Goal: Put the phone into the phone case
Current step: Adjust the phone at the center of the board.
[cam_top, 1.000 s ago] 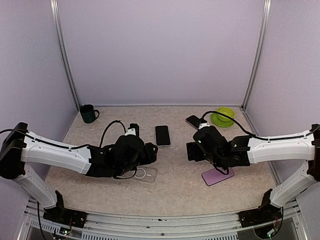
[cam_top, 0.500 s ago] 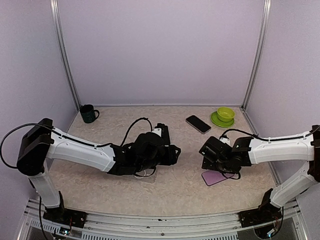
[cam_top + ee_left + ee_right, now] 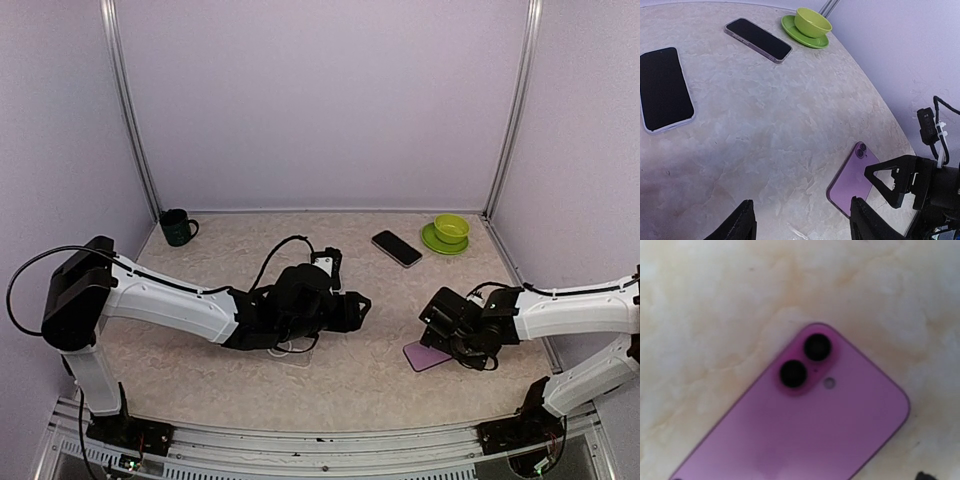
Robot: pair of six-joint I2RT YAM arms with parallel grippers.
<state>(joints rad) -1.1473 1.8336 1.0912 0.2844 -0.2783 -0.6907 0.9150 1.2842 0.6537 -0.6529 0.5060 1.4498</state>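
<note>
Right wrist view: purple phone [image 3: 805,430] lies face-down just below the right gripper [image 3: 436,316], long axis diagonal. Its jaws stand wide, holding nothing.

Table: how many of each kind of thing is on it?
Phones: 3 (purple phone, back phone, middle phone)
Phone case: 1 (clear phone case, partly hidden)
Mug: 1 (green mug)
Bowl: 1 (green bowl)
Plate: 1 (green plate)
Total: 7
</note>
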